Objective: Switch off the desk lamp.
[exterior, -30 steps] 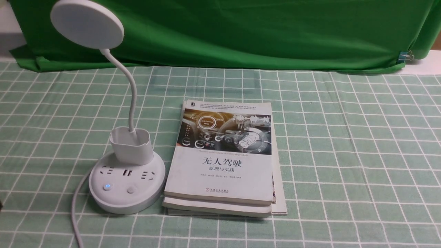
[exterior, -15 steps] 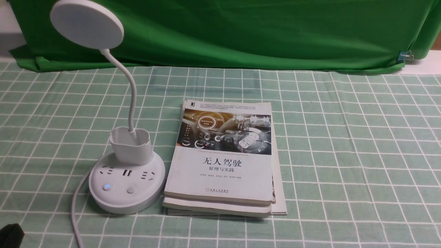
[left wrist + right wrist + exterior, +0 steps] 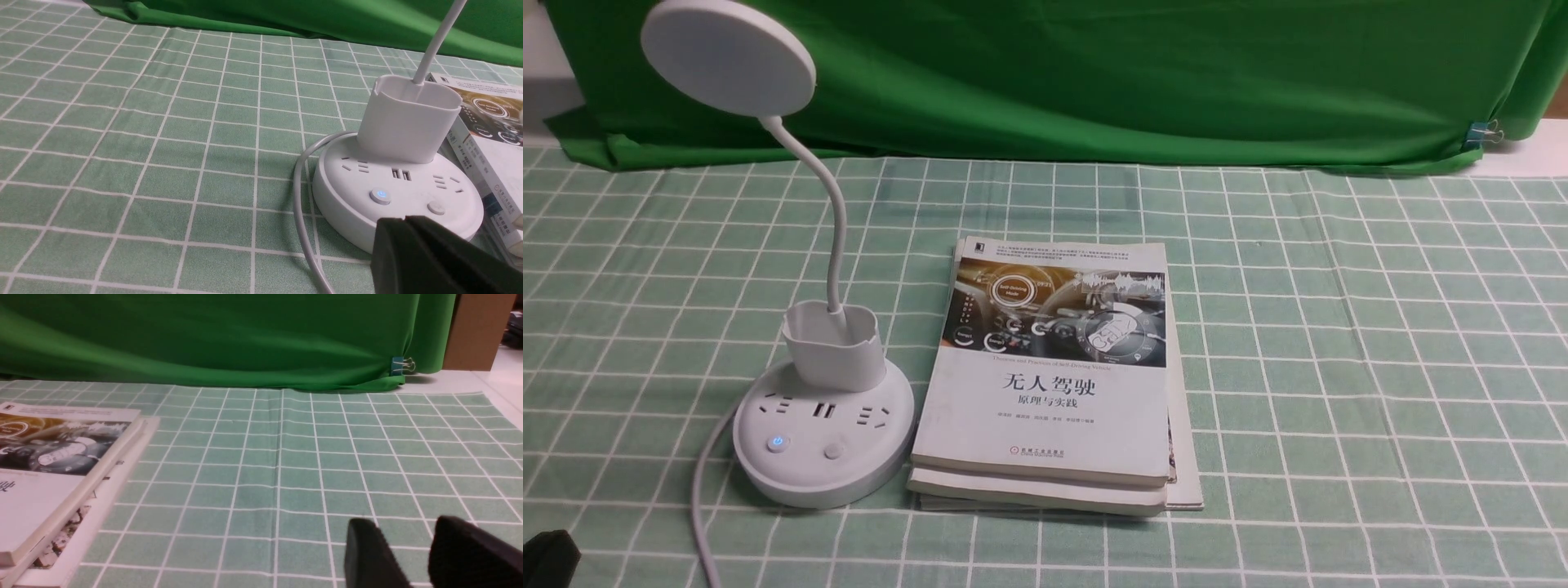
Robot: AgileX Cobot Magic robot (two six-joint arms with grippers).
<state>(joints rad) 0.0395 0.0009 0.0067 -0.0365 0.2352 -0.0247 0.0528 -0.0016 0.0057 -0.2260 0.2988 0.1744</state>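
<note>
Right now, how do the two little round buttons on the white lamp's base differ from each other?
The left round button shows a glowing blue power symbol; the right round button is plain, unlit white. In the left wrist view, the lit one lies farther from the closed black left gripper, while the plain one sits just beyond its tip. Both are small, round, and sit on the white plastic desk lamp's round base.

The desk lamp (image 3: 823,425) is white plastic and stands upright at the left of the tabletop (image 3: 1339,367), just beside a stack of books (image 3: 1054,384). Its round base carries three socket groups and two buttons (the left one glows blue, the right one is plain). A small cup holder sits at the back of the base; from it a thin gooseneck curves up to a flat disc head tilted toward the camera. A white cord trails off the base's left side.
</note>
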